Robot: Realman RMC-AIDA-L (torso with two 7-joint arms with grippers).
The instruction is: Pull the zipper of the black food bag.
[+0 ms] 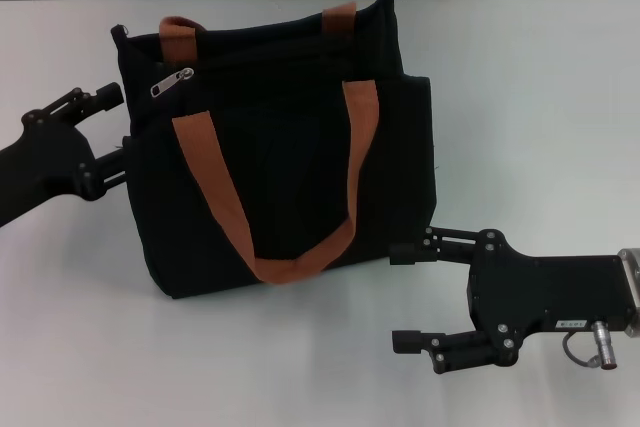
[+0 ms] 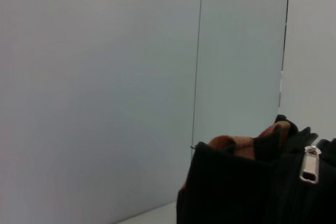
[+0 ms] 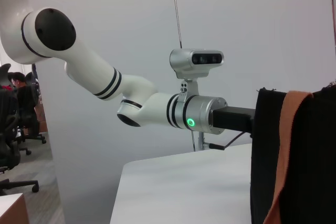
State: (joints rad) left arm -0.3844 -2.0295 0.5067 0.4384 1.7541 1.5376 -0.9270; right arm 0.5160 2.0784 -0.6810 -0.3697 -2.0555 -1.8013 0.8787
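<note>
On the desk [image 1: 540, 97] the bag [image 1: 280, 147] lies mid-scene, zipper [image 1: 172, 82] at its far left corner, untouched. Left claw [image 1: 110, 132] spread wide, hugging the bag's left edge, seemingly bracing. Right claw [image 1: 408, 297] open, just off the near right corner. Approach step: right must cross to the tab; the strap [image 1: 215, 187] beside it could snag.

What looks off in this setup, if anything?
Nothing damaged or spilled. The black food bag lies on the table, zipper at its left end, one strap looped across its front. The left hand is at the bag's left edge; the right hand is open at its lower right corner.
</note>
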